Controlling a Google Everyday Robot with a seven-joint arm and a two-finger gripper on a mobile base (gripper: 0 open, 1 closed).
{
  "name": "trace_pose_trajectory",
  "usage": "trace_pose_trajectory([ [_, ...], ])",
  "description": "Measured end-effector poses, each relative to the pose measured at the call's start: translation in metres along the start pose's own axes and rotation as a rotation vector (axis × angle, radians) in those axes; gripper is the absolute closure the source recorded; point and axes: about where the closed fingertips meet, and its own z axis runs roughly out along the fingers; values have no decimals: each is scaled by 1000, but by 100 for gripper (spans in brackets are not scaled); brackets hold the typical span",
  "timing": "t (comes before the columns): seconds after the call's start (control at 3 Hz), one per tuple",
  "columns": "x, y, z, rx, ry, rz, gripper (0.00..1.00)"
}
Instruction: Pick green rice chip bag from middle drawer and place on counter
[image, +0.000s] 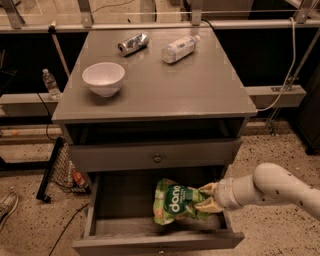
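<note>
The green rice chip bag (174, 202) stands tilted in the open middle drawer (91, 216), right of its middle, with the white "dang" lettering facing up. My gripper (205, 197) reaches in from the right on a white arm. Its tan fingers (207, 189) are closed on the bag's right edge. The counter (165, 85) is the grey cabinet top above.
On the counter are a white bowl (103, 77) at the left, a crushed can (133, 44) and a clear plastic bottle (178, 48) at the back. A shut drawer front with a brass knob (157, 158) sits just above the open drawer.
</note>
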Motion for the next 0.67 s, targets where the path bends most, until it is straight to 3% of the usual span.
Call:
trace_pose_trajectory([
  [0.33,-21,21,-36,25,16,-85,100],
  [0.67,-31,25,-59,53,10,-123,100],
])
